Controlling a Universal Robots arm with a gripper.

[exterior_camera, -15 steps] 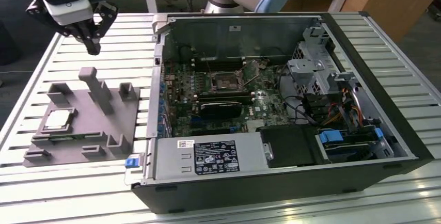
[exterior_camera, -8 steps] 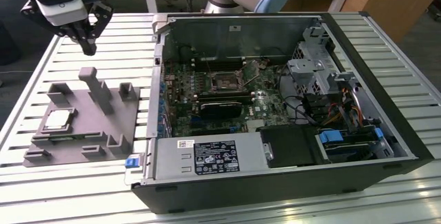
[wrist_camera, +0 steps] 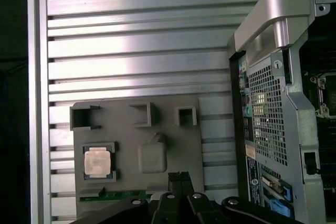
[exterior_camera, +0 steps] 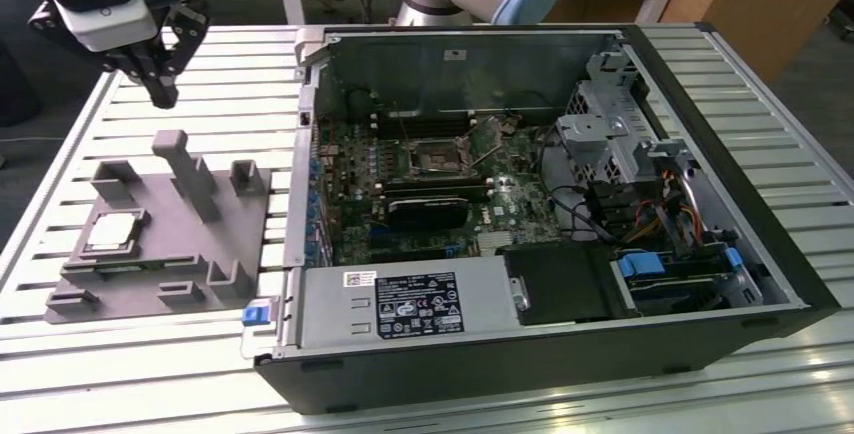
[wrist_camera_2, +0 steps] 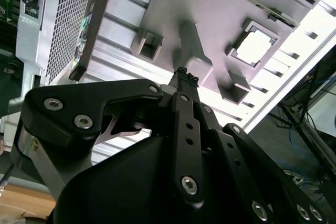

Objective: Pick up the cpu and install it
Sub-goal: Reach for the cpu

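The cpu [exterior_camera: 114, 232], a small square chip with a silvery top, lies flat in a recess of the grey holder plate [exterior_camera: 167, 264] on the exterior view's left. Both wrist views look down on the cpu [wrist_camera_2: 253, 45] [wrist_camera: 97, 161] in its recess. My gripper [exterior_camera: 163, 92] hangs high above the table, over the holder and well apart from the chip. Its black fingertips [wrist_camera_2: 185, 77] [wrist_camera: 178, 177] are pressed together, shut on nothing. Inside the open computer case, the dark square socket [exterior_camera: 438, 156] sits in the middle of the motherboard.
The open black computer case [exterior_camera: 561, 354] lies on the slatted metal table [exterior_camera: 200, 64], right of the holder. A tall grey post rises from the holder near the chip. The case's silver rear panel [wrist_camera: 268, 108] borders the holder's side.
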